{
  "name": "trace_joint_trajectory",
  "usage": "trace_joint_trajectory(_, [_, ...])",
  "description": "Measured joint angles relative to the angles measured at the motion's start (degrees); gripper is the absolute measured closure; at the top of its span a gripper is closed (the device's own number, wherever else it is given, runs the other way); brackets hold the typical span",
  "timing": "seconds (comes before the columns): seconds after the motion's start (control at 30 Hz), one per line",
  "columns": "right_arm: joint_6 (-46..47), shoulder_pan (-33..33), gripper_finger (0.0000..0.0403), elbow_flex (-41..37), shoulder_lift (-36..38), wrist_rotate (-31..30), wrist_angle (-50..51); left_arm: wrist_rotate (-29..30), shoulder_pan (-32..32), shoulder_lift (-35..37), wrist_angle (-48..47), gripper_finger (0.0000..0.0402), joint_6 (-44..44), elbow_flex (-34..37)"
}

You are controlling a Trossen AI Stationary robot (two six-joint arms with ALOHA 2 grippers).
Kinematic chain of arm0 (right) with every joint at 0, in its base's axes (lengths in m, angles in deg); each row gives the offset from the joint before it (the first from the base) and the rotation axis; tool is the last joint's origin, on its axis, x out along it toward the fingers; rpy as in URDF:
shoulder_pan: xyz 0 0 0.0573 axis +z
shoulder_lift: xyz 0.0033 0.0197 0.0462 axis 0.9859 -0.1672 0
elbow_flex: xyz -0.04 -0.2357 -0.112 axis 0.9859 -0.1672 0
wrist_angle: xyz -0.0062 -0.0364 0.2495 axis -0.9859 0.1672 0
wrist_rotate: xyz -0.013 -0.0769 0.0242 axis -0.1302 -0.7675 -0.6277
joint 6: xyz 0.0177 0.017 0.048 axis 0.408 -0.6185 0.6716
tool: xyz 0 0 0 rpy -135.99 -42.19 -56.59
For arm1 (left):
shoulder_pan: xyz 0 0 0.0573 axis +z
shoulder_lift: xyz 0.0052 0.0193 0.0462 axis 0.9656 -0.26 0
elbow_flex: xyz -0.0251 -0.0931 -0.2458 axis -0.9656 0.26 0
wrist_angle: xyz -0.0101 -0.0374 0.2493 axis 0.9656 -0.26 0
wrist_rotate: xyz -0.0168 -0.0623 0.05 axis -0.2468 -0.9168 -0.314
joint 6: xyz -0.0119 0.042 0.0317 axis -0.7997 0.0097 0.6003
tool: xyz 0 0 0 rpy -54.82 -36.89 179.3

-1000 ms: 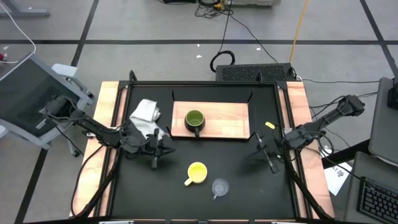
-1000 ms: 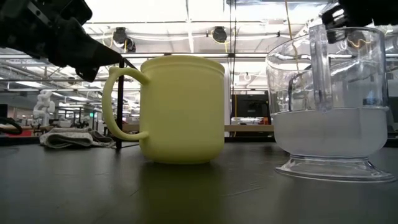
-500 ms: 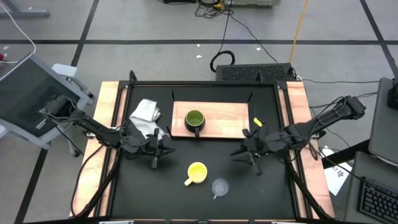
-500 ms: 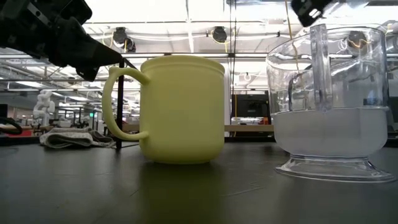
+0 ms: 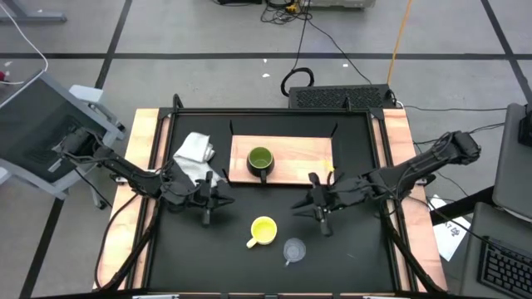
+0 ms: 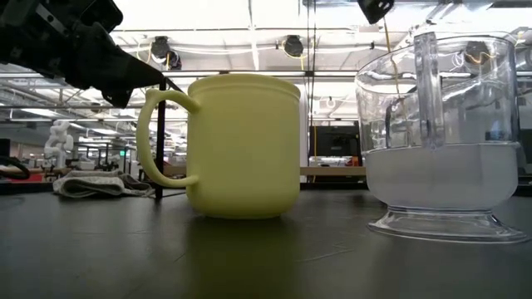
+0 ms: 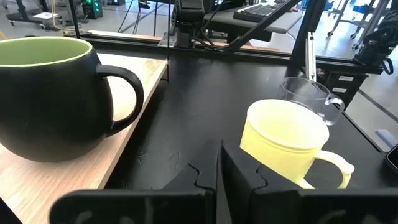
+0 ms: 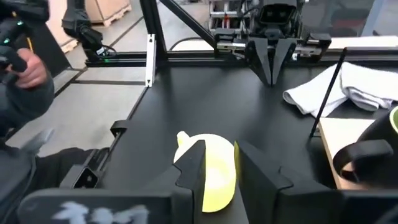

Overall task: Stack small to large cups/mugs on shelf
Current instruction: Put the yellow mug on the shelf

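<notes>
Sitting on the light-wood shelf (image 5: 287,160) at its left end is the dark green mug (image 5: 260,160), while the yellow mug (image 5: 263,230) and the clear glass cup (image 5: 293,248) stand side by side on the black tabletop (image 5: 357,249) nearer the front. The right gripper (image 5: 318,210) hovers just beyond the yellow mug, fingers parted a little around nothing. The left gripper (image 5: 212,202) waits near the white cloth (image 5: 194,149), jaws pressed together and empty

A dark green mug (image 5: 260,161) with a lighter green inside, a yellow mug (image 5: 263,231), a clear glass cup (image 5: 293,249), a pale wood shelf (image 5: 303,158) and a white cloth (image 5: 194,149) on a black table (image 5: 349,249).
</notes>
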Motion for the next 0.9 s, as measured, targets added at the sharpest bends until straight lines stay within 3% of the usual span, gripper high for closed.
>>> trace_joint_trajectory(0.23, [5.5,-0.6,0.0315,8.4,-7.7,0.0,10.3,0.0,0.0,0.0,0.0,0.0398,0.0,0.0])
trace_joint_trajectory(0.47, [7.4,-2.3,0.0239,16.1,-14.2,0.0,19.3,-0.2,0.0,0.0,0.0,0.0379,0.0,0.0])
trace_joint_trajectory(0.63, [14.2,-5.6,0.0191,18.7,-16.4,3.0,24.4,-0.4,0.0,0.0,0.0,0.0380,0.0,0.0])
trace_joint_trajectory(0.9, [21.6,-9.2,0.0183,18.7,-17.7,3.1,23.9,-0.5,0.0,0.0,-0.2,0.0399,0.6,0.0])
